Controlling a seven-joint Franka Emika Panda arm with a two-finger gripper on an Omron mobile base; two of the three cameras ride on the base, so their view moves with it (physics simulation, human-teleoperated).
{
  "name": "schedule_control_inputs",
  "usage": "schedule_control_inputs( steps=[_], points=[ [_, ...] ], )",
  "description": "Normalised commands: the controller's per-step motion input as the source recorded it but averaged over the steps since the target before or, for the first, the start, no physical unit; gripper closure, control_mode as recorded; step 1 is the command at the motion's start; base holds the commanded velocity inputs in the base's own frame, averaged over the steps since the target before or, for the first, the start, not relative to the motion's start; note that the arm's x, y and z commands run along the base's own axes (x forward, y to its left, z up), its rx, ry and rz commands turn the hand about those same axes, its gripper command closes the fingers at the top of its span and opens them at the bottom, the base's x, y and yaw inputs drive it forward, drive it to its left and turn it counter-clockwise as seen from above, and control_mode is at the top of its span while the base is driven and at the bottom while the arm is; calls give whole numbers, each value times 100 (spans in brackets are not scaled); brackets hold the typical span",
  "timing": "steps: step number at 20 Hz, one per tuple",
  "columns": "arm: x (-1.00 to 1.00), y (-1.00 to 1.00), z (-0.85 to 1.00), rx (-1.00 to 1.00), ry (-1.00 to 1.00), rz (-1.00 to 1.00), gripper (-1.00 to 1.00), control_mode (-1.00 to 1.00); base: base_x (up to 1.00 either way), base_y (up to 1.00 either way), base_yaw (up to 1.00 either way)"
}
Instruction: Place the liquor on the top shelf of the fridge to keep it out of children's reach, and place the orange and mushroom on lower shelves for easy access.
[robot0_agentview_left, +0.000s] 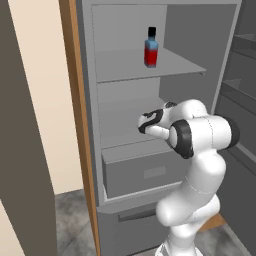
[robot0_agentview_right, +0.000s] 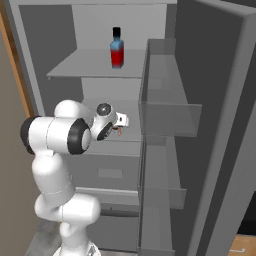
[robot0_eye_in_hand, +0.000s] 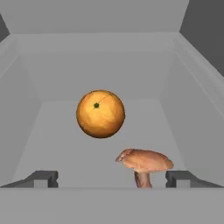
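Note:
The liquor (robot0_agentview_left: 151, 49) (robot0_agentview_right: 117, 50) stands upright on the top shelf (robot0_agentview_left: 120, 67) (robot0_agentview_right: 82, 65) of the fridge (robot0_agentview_left: 200, 40). My gripper (robot0_eye_in_hand: 111, 178) (robot0_agentview_right: 121, 123) reaches into a lower shelf (robot0_eye_in_hand: 57, 144) (robot0_agentview_right: 127, 146) and is open, its fingers (robot0_eye_in_hand: 43, 178) spread wide. The mushroom (robot0_eye_in_hand: 144, 162) lies on its side on that shelf just inside the right finger, with a small gap on that side and a wide one on the other. The orange (robot0_eye_in_hand: 100, 113) lies farther in on the same shelf, left of the mushroom and apart from it.
A grey box drawer (robot0_agentview_left: 145, 172) sits under the lower shelf. The open fridge door with its grey bins (robot0_agentview_right: 170, 105) stands close on the right. A wood-brown side edge (robot0_agentview_left: 80, 125) borders the fridge on the left. The shelf walls close in on both sides of the hand.

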Motion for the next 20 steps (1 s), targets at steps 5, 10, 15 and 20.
schedule_control_inputs(
  steps=[5,10,15,20],
  points=[
    [53,0,0,0,5,-15,-100,-100,0,0,0],
    [-33,-7,1,0,0,-8,-100,-100,0,0,0],
    [-99,0,0,0,0,0,-100,-100,0,0,0],
    [-100,0,37,0,0,0,-100,-100,0,0,0]
  ],
)
